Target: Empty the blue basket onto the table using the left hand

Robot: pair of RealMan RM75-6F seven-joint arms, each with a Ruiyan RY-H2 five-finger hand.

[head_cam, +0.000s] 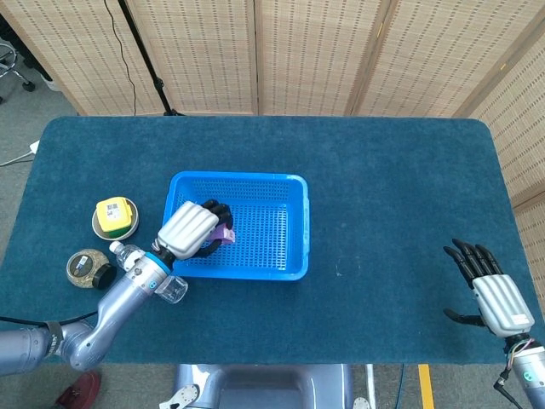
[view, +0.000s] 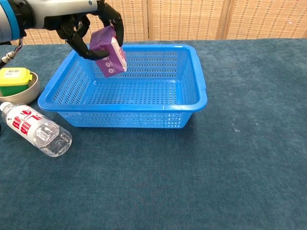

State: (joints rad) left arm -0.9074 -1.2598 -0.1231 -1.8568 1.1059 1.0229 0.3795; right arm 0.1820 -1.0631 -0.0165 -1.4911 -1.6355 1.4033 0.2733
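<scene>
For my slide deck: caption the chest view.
Left hand holds a purple carton lifted above the blue basket.

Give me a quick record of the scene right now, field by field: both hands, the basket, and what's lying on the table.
left hand: holds the purple carton in its fingers, lifted above the blue basket
right hand: holds nothing, fingers apart, near the table's right edge
blue basket: on the table, nothing visible left inside
water bottle: lying on its side, left of the basket
bowl: left of the basket, with a yellow container in it
round jar: near the bottle
</scene>
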